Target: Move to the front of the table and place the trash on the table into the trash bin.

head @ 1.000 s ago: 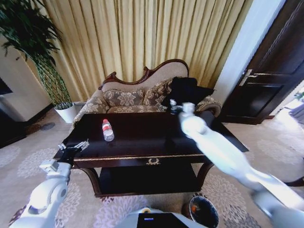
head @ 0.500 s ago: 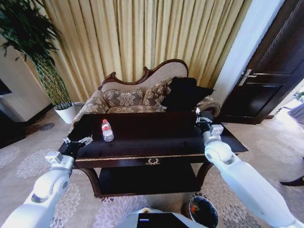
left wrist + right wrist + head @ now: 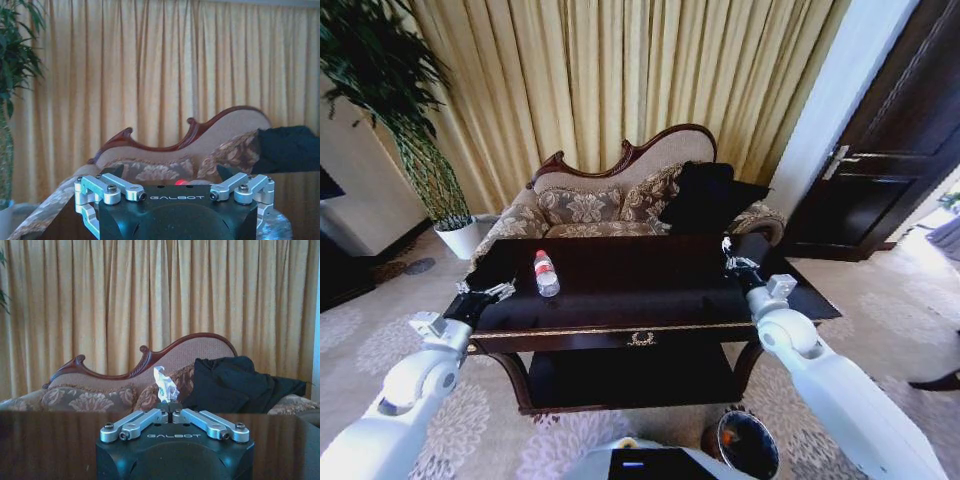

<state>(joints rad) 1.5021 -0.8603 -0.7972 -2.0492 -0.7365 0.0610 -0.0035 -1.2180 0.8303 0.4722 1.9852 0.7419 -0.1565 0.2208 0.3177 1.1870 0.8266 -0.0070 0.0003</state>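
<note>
The dark glossy table [image 3: 620, 300] stands in front of me. On its left part lies the trash I can see there, a clear plastic bottle [image 3: 547, 274] with a red cap and label. My left gripper [image 3: 486, 295] hovers open at the table's left edge, a little short of the bottle. In the left wrist view the bottle's red cap [image 3: 181, 182] peeks over the left gripper [image 3: 171, 172]. My right gripper [image 3: 733, 262] is above the table's right end. In the right wrist view the right gripper [image 3: 169, 409] is shut on a crumpled white paper scrap [image 3: 165, 384].
The trash bin [image 3: 748, 446] stands on the carpet at the table's front right leg, below my right arm. A sofa [image 3: 620, 200] with a black cloth [image 3: 710, 195] lies behind the table. A white plant pot [image 3: 460, 237] sits far left, a dark door [image 3: 890, 150] at right.
My right arm has swung from over the table's back middle to its right end, the paper scrap in its grip. The left gripper has crept forward.
</note>
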